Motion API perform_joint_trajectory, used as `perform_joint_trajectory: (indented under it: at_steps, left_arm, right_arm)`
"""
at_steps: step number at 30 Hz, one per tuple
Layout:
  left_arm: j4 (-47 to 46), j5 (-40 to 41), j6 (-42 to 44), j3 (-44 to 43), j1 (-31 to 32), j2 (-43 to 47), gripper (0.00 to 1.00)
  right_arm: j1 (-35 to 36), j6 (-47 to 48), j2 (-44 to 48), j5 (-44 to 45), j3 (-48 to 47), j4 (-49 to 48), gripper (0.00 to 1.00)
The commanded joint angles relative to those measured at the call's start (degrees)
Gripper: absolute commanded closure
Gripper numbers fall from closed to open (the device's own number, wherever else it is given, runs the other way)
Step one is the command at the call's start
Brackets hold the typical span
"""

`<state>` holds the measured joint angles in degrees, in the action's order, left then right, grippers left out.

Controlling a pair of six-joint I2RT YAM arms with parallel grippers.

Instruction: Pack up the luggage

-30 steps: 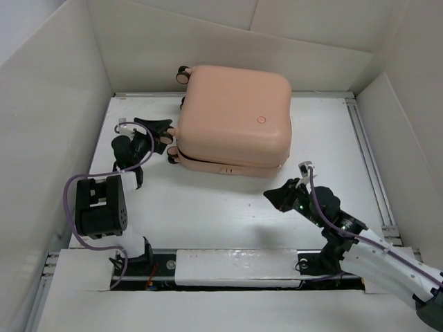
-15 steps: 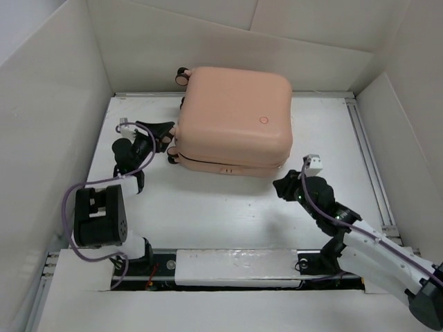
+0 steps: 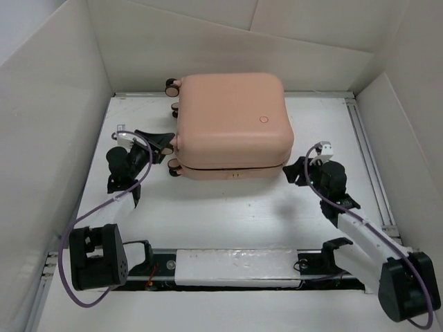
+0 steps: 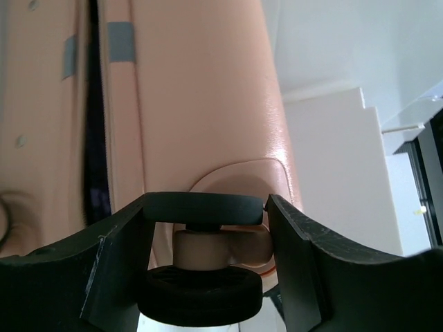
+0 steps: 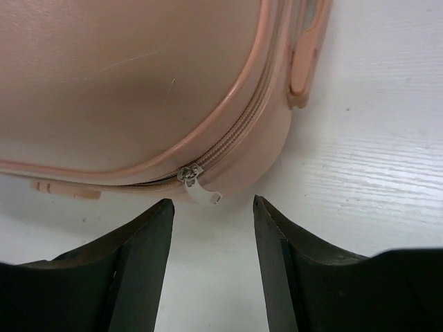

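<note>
The luggage [image 3: 230, 123] is a peach-pink hard-shell suitcase lying flat, its lid down but not zipped shut, at the table's middle, with its caster wheels on its left side. My left gripper [image 3: 162, 142] sits at that left side, shut on a black caster wheel [image 4: 206, 207], which spans the gap between both fingers. The wheel's pink hub [image 4: 202, 249] and its twin wheel show below. My right gripper [image 3: 295, 169] stands open at the luggage's near right corner. In the right wrist view the silver zipper pull [image 5: 201, 190] hangs just ahead of the right gripper [image 5: 212, 204], with nothing between the fingers.
White walls enclose the table on three sides. A metal rail [image 3: 367, 155] runs along the right edge and a white bar [image 3: 235, 265] along the near edge. The luggage's pink side handle [image 5: 304, 59] shows at the corner.
The luggage has turned square to the table. My left gripper has closed on the caster wheel. My right gripper has swung right and farther in to the luggage's corner, and its jaws have opened.
</note>
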<state>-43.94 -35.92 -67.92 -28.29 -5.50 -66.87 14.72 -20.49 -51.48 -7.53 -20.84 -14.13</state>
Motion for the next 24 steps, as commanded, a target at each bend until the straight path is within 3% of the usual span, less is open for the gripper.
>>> perform_joint_trajectory:
  at_steps: [1,3,7,10,14,19,22,24]
  left_arm:
    - [-5.9,-1.4,2.6,3.1,-0.4,3.3,1.0]
    - [-5.9,-1.4,2.1,4.5,-0.4,4.1,1.0]
    - [-4.6,-1.4,3.4,5.5,-0.4,5.5,1.0]
    - [-4.0,-2.0,4.1,6.1,-0.9,6.0,1.0]
    - [-4.0,-2.0,4.1,6.1,-0.9,6.1,1.0]
    - [-4.5,-2.0,4.1,6.1,-1.4,6.1,1.0]
    - [-4.5,-2.0,4.1,6.1,-1.4,6.6,1.0]
    - [-4.5,-2.0,4.1,6.8,-0.9,7.7,1.0]
  right_arm:
    - [-3.6,4.8,-4.6,-15.3,-0.9,-10.2,0.44]
    - [-4.2,4.8,-7.1,-20.6,-0.9,-14.5,0.43]
    - [-4.8,4.8,-10.1,-22.2,-0.9,-16.9,0.42]
    - [-5.3,4.8,-12.1,-20.2,-1.4,-17.4,0.43]
    - [-5.8,5.4,-13.5,-17.6,-2.4,-17.4,0.54]
    - [-5.8,5.4,-14.6,-13.8,-2.5,-18.0,0.54]
    - [-5.8,4.3,-15.2,-12.5,-2.5,-18.6,0.71]
    - [-5.8,3.6,-15.2,-11.9,-1.9,-20.1,0.91]
